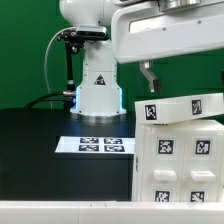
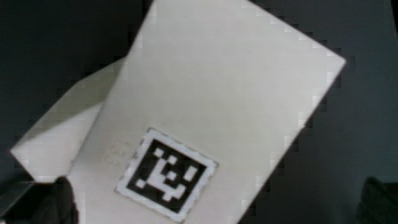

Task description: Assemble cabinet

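Observation:
The cabinet (image 1: 182,155) is a large white box with several black-and-white tags, standing at the exterior view's lower right on the black table. My gripper (image 1: 148,78) hangs just above the cabinet's top without touching it. In the wrist view the cabinet (image 2: 214,90) fills the middle as a slanted white face with one tag (image 2: 173,172). My gripper (image 2: 199,205) is open; its dark fingertips (image 2: 25,200) show at the two frame edges, wide apart, with nothing held between them.
The marker board (image 1: 100,145) lies flat on the black table (image 1: 40,150) in front of the white robot base (image 1: 98,92). A green wall stands behind. The table's front edge runs along the bottom of the exterior view.

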Available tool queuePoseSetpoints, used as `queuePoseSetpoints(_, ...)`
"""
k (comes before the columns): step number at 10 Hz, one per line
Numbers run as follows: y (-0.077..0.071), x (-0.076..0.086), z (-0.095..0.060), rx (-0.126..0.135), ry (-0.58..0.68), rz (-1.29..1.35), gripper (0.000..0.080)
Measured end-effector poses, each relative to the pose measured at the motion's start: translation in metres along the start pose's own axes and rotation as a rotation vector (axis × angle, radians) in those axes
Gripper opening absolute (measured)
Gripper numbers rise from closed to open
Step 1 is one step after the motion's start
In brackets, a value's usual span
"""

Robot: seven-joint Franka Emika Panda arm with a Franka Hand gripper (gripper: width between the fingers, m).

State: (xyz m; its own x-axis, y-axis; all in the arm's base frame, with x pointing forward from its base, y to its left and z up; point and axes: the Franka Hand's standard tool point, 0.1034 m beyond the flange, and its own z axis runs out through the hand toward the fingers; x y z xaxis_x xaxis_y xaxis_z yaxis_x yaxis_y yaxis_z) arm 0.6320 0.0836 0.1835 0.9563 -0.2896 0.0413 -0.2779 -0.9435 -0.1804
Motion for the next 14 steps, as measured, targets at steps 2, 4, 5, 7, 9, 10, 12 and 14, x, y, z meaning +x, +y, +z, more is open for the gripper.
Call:
queuePoseSetpoints(2, -0.002, 0.0, 0.001, -0.052, -0.045, -0.408, 0.0797)
queuePoseSetpoints(4, -0.001, 0.003, 0.002, -0.062, -0.05, -0.543, 0.0797)
queuePoseSetpoints(5, 0.0, 0.003, 0.002, -0.063, -0.054, -0.617, 0.0797)
queuePoseSetpoints(7, 0.001, 0.004, 0.002, -0.073, -0.063, -0.801, 0.0797)
queuePoseSetpoints(9, 0.0, 0.011, 0.0, -0.111, -0.081, -1.166, 0.0797)
queuePoseSetpoints(10, -0.005, 0.008, 0.002, -0.14, -0.094, -1.261, 0.0797)
queuePoseSetpoints(12, -0.002, 0.009, 0.002, -0.136, -0.106, -1.389, 0.0797)
queuePoseSetpoints(14, 0.0, 0.009, 0.005, -0.155, -0.142, -1.673, 0.0797)
